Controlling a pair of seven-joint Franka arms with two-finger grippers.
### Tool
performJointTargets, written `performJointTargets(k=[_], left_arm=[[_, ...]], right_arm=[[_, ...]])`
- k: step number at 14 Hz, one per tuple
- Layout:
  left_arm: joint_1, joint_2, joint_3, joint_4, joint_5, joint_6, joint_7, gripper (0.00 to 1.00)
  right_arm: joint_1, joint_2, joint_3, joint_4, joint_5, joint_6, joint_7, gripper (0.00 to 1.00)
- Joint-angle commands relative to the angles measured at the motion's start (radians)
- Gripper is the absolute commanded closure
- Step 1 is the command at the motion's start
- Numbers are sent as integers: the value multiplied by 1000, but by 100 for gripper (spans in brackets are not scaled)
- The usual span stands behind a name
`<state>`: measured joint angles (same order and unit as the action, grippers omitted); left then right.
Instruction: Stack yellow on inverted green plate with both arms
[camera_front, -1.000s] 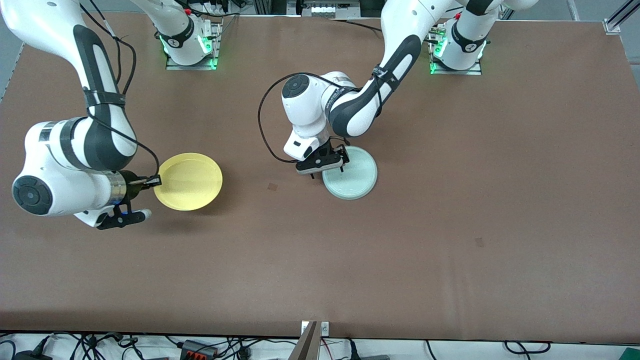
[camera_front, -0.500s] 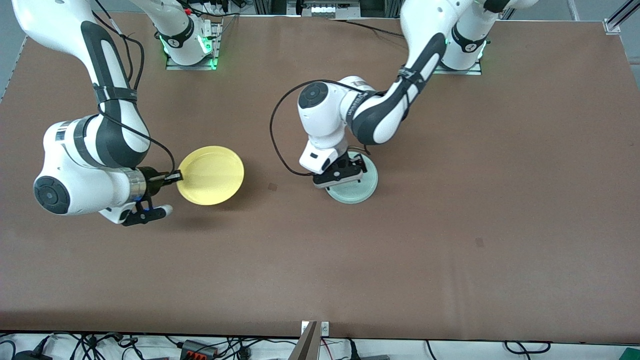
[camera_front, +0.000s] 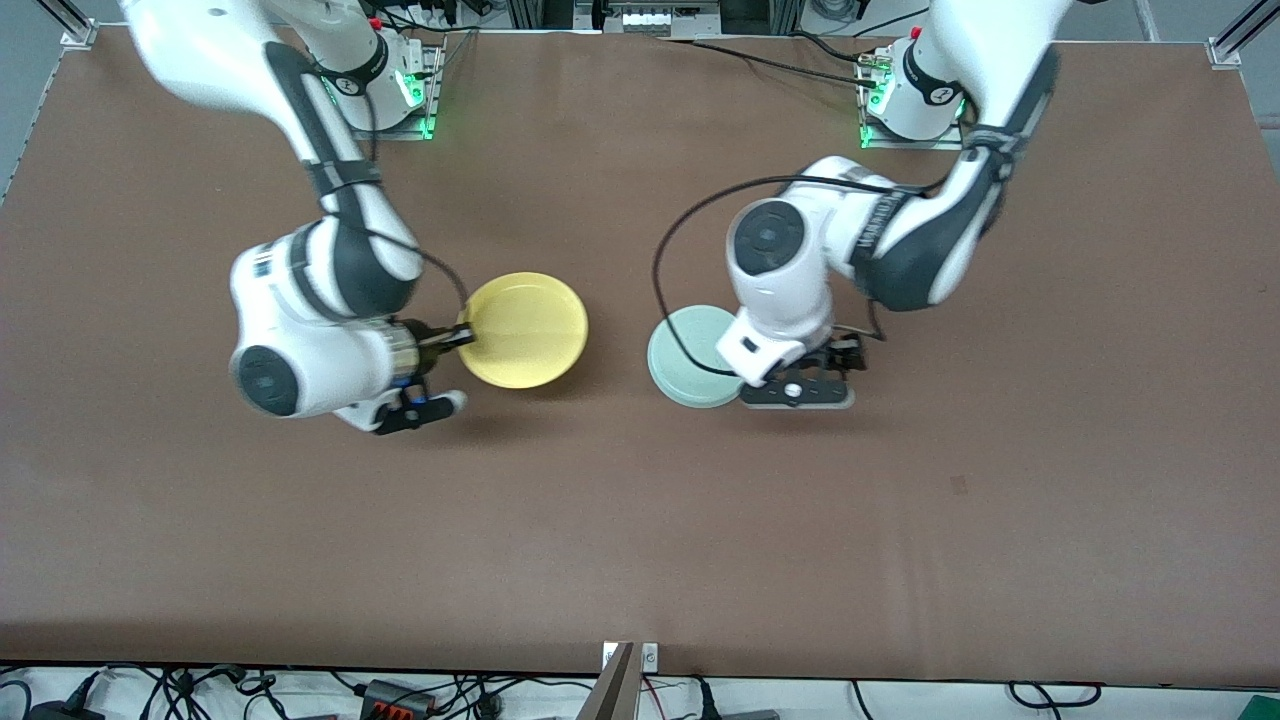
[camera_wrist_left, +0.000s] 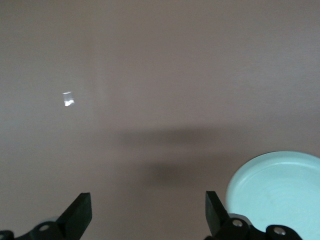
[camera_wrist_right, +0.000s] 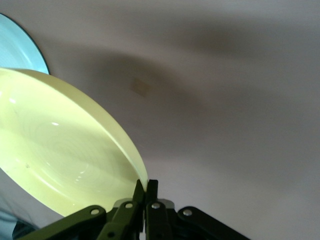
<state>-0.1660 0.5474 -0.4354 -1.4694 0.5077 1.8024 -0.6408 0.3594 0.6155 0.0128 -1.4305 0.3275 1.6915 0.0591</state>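
- Now, nearest the front camera, my left gripper (camera_front: 800, 385) hangs over the brown table (camera_front: 900, 520), just off the edge of the green plate (camera_front: 690, 355) on the side toward my left arm's end; its fingers (camera_wrist_left: 80, 215) stand wide apart with nothing between them.
- My green plate lies flat on the table, open side up, near the middle.
- My right gripper (camera_front: 462, 338) is pinched tight on the rim of the yellow plate (camera_front: 525, 330), holding it open side up, above the table.
- That yellow plate sits beside the green one, toward my right arm's end, with a gap between them.
- My right wrist view shows the fingers (camera_wrist_right: 145, 192) pressed together on the yellow rim.
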Motion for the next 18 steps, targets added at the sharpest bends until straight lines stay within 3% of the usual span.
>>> performJointTargets(k=[1,2,4,6,11,14,18], left_arm=[[226,-52,-185,-40,-37,-72,113,0],[425,-56,-354,-45,-87,-110,124,0],[640,-53,-564,-84,-97,-135,121,0],[777,-52,-693,-117,-97,-147,124,0],[810,-50,-712,-79,-94,-169,125,0],[810,-50,-715,36,-94,-282,202,0],[816,-55,-706,130,-101,-325,367,0]], right_arm=[[105,35,-10,28,59,75,169,100],[154,59,-10,28,126,115,220,100],[216,95,-10,27,136,178,290,100],[262,130,-10,25,146,249,324,100],[293,177,-10,27,237,333,324,100],[299,205,-10,28,278,390,320,100],[315,222,-8,28,288,441,320,100]])
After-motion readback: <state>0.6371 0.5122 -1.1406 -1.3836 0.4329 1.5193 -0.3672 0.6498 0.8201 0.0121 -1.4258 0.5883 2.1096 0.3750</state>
